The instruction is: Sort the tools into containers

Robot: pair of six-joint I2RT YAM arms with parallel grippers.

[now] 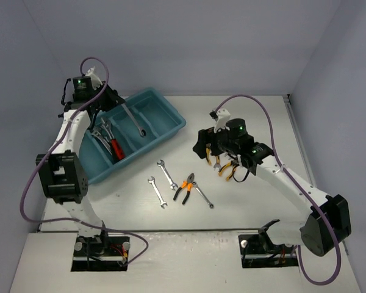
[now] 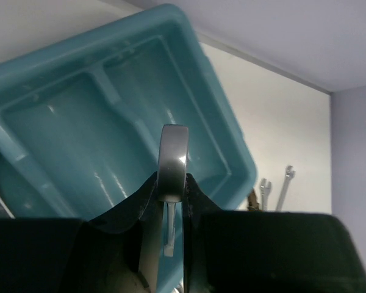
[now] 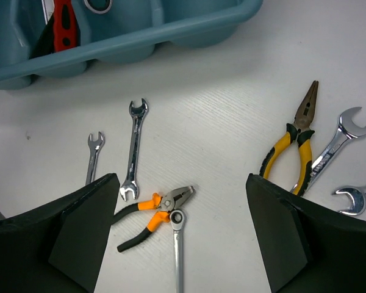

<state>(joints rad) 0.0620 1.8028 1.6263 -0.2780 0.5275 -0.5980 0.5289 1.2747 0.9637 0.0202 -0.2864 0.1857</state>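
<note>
The teal tray lies at the back left, with its compartments side by side. My left gripper is shut on a silver wrench, which slants down over a middle compartment. In the left wrist view the wrench stands between the fingers, above the tray. My right gripper hangs open over the table. In the right wrist view, orange-handled pliers and a ratchet wrench lie on the table between my right gripper's fingers. Yellow-handled pliers lie to the right.
A red-handled wrench and silver tools lie in the tray's left compartments. Loose on the table are two silver wrenches, the orange pliers and more wrenches by the yellow pliers. Walls close the table in on three sides.
</note>
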